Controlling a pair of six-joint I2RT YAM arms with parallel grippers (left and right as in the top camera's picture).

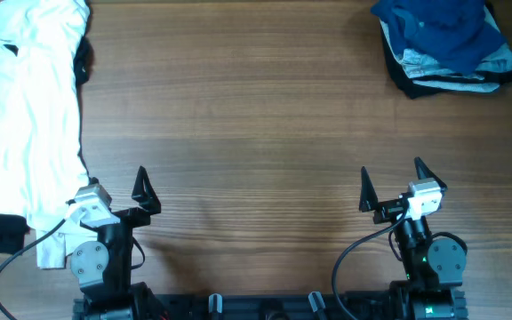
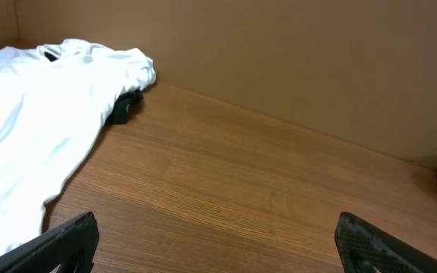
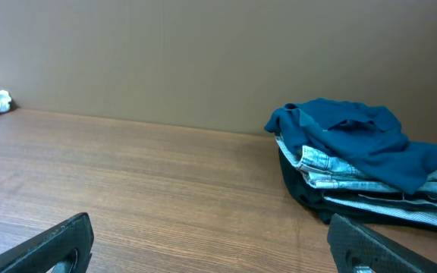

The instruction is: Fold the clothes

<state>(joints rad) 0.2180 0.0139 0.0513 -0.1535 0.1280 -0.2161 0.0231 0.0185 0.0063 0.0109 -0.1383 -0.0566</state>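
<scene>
wood table (image 1: 256, 116) bore a shirt (image 1: 34, 116) at left, likely limp and light, best pinched by an edge; left gripper (image 1: 116, 188) and right gripper (image 1: 392, 175) gaped empty.

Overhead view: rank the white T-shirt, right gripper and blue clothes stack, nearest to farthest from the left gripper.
1. White T-shirt, beside it, on the left.
2. Right gripper, along the near edge.
3. Blue stack, far right corner.

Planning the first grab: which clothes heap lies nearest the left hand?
The white heap, right beside the left hand; the blue-topped stack sits far right.
</scene>
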